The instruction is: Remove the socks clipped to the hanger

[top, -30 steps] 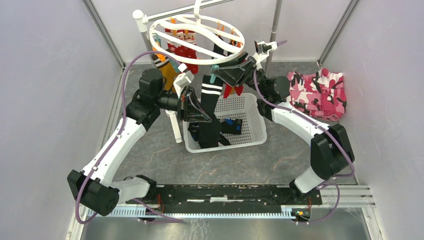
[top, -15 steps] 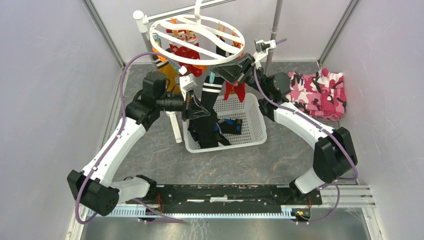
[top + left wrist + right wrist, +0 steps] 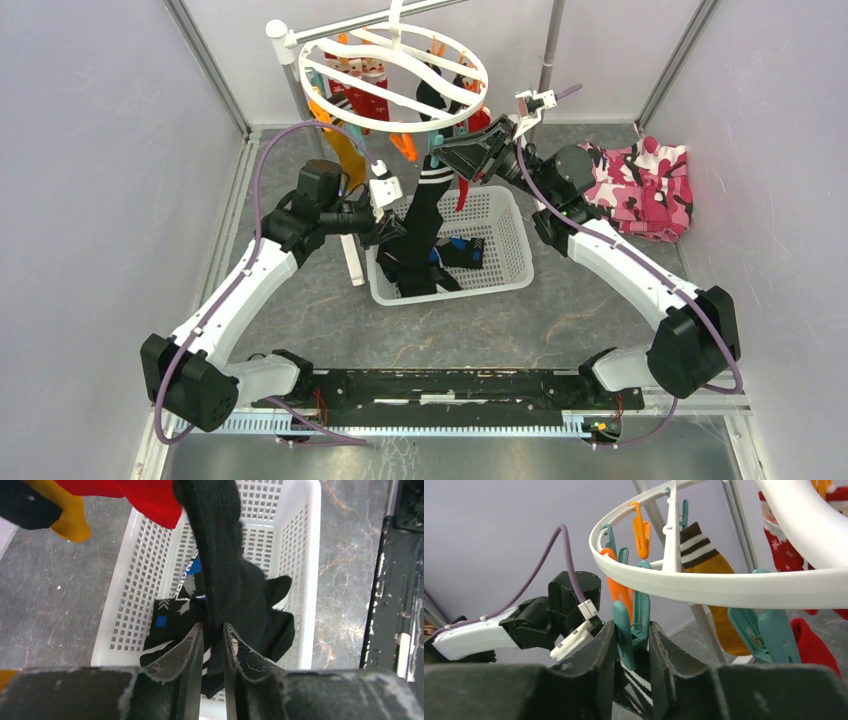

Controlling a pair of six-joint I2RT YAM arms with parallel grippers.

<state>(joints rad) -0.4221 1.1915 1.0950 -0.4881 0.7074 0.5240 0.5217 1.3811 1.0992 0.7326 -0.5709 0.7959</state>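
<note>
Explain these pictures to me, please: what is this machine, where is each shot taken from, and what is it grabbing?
These are two robot arms bolted to the edge of a table, each ending in a two-finger gripper. The wide picture looks down from above. The other two come from small cameras on the wrists. On the table sit a white basket and a pink camouflage cloth. Above them, a round white hanger carries socks on clips. The left gripper straddles a hanging black sock, and the right gripper straddles a teal clip on the hanger. Whether either is squeezing, I cannot tell.
</note>
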